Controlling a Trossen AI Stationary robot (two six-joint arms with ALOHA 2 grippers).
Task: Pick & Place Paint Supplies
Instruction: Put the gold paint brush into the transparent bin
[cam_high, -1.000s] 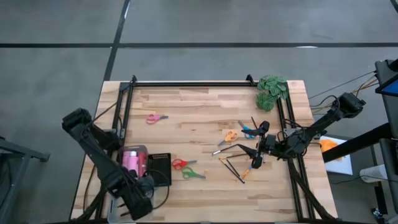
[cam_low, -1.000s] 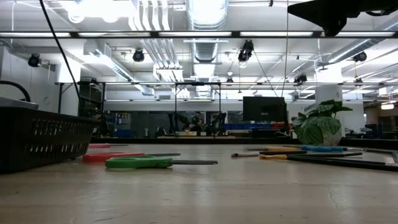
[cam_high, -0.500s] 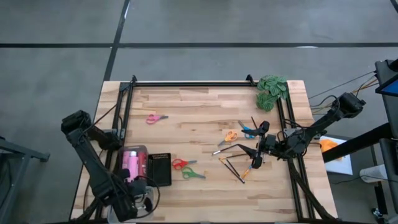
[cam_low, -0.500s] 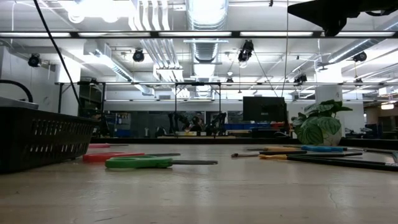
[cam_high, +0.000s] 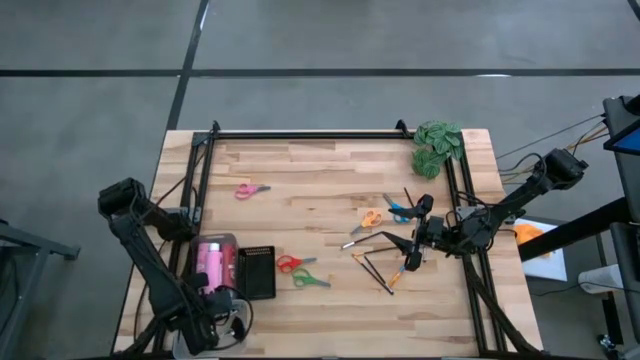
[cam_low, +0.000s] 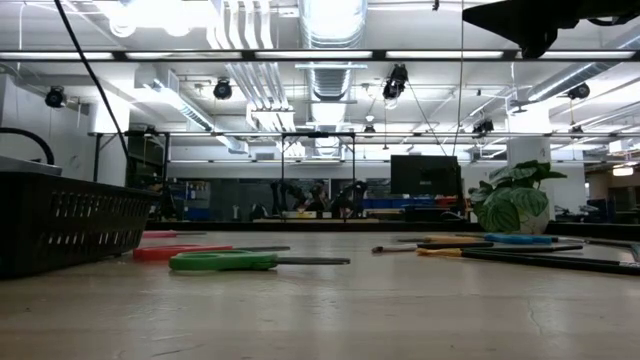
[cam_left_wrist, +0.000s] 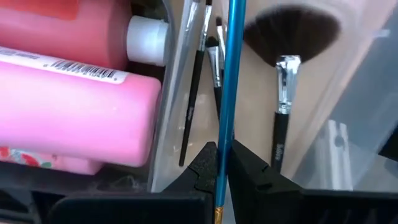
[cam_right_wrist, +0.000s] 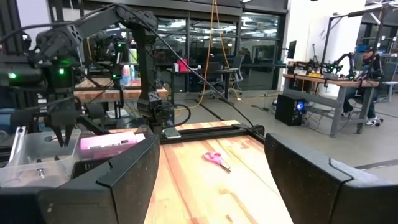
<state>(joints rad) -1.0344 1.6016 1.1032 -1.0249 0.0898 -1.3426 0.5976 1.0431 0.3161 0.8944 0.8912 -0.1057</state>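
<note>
Left gripper (cam_left_wrist: 221, 177) shut tight on blue brush (cam_left_wrist: 231, 93), low over clear bin (cam_high: 232, 322) at table's near left corner. Bin already holds brushes, fan brush (cam_left_wrist: 283, 74); pink bottles (cam_high: 210, 262) alongside. Right gripper (cam_high: 418, 232) wide open, empty, over brush pile (cam_high: 385, 262). Left out: scissors, pink (cam_high: 250, 190), orange (cam_high: 370, 218), blue (cam_high: 400, 212), red (cam_high: 290, 263), green (cam_high: 308, 279). Roughly half done.

Workshop interior. A grey floor (cam_high: 330, 40) crossed by dark seams surrounds the light wooden surface (cam_high: 320, 170). Overhead run fluorescent light strips (cam_low: 330, 55), silver ducts (cam_low: 335, 80) and hanging black fixtures (cam_low: 398, 82). Far behind stands a dark monitor (cam_low: 425, 175). Beyond the surface are glazed partitions (cam_right_wrist: 205, 46), a workbench (cam_right_wrist: 323, 84) and a seated person (cam_right_wrist: 367, 68).
</note>
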